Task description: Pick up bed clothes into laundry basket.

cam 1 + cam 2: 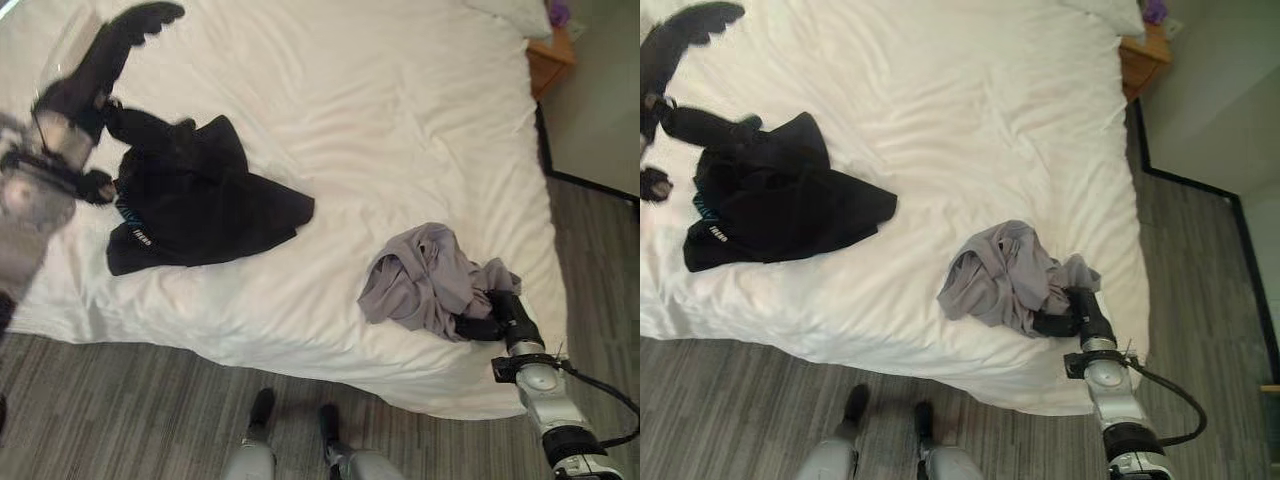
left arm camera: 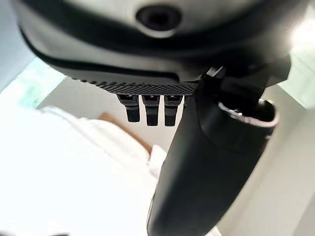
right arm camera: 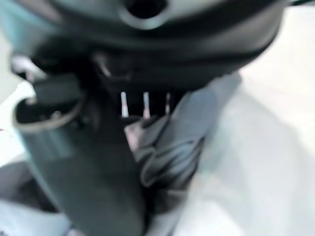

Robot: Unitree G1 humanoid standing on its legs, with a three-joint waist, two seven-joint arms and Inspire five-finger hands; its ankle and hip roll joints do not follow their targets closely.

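A crumpled grey garment lies on the white bed near its front right corner. My right hand reaches into the garment's right edge. In the right wrist view its fingers and thumb are curled round a fold of the grey cloth. A black garment is spread out on the bed's left part. My left hand is raised above the bed's far left, beyond the black garment. Its fingers are straight and hold nothing.
A wooden nightstand stands past the bed's far right corner, beside a white pillow. Grey striped floor runs along the bed's front edge and right side. A dark baseboard lines the wall at the right.
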